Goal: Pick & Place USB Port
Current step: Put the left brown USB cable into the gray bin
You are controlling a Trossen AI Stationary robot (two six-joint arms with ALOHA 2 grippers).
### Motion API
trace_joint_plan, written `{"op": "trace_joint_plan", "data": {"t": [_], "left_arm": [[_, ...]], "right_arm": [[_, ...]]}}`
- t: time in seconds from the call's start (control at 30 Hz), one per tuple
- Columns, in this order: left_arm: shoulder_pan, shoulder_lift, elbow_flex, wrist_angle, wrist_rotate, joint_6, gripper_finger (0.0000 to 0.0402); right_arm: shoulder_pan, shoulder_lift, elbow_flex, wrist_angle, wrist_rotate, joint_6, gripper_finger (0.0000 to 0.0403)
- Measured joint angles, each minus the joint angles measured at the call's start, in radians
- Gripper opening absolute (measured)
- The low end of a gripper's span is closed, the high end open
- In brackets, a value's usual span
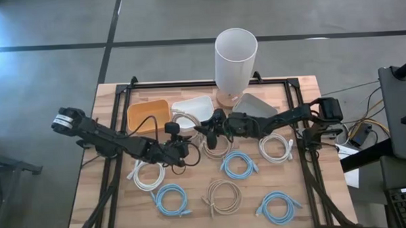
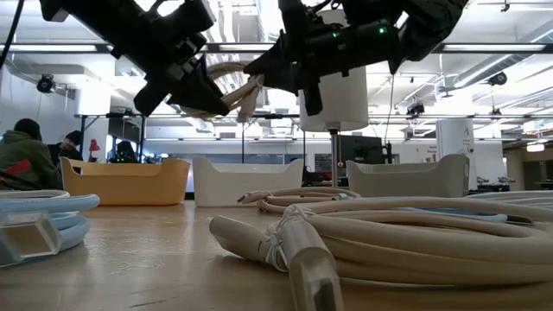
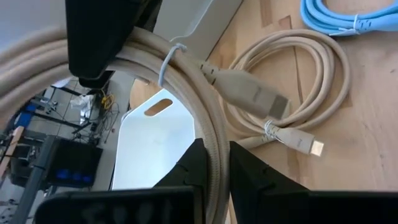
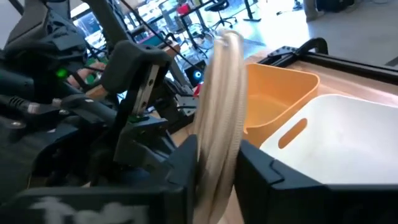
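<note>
Nearest you: a beige cable coil [image 2: 406, 233] lies on the bench [image 2: 155, 268].
Held cable [image 2: 233, 91]: you have it lifted above the bench, before the white bin [image 1: 193, 109].
Left gripper [image 3: 214, 171]: fingers clamped on it.
Right gripper [image 4: 214, 171]: fingers pinch the same coil.

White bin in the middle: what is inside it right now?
The white bin is empty; the right gripper and held beige cable cover its near edge.

Wood, plastic and braided cord around me

My table [image 1: 327, 191] is pale, matt planked wood; the beige cable [image 3: 205, 124] I pinch looks braided, its plug [image 3: 255, 96] satin plastic; the orange bin [image 4: 280, 93] and white bin [image 4: 348, 137] are smooth matt plastic.
</note>
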Motion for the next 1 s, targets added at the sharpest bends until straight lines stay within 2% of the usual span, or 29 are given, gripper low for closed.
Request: {"op": "trace_joint_plan", "data": {"t": [0.1,0.27,0.53,0.73,0.87,1.0], "left_arm": [[0.000,0.000,-0.001,0.000,0.000,-0.018,0.0041],[-0.002,0.000,-0.001,0.012,0.002,-0.044,0.0070],[-0.001,-0.002,0.000,0.013,-0.002,-0.133,0.0127],[0.011,-0.002,0.000,0.008,-0.024,-0.300,0.0136],[0.022,-0.002,0.000,0.004,-0.024,-0.323,0.0135],[0.035,-0.002,0.000,0.005,-0.024,-0.328,0.0135]], "right_arm": [[0.001,0.000,0.000,0.000,-0.004,-0.028,0.0048],[0.002,0.000,-0.001,-0.027,-0.005,-0.042,0.0046],[0.002,-0.049,-0.005,-0.216,0.003,-0.050,0.0045],[0.002,-0.224,-0.005,-0.554,0.037,-0.064,0.0045],[0.002,-0.387,-0.005,-0.839,0.136,-0.064,0.0046],[0.000,-0.552,-0.023,-1.006,0.168,-0.053,0.0047]]}}
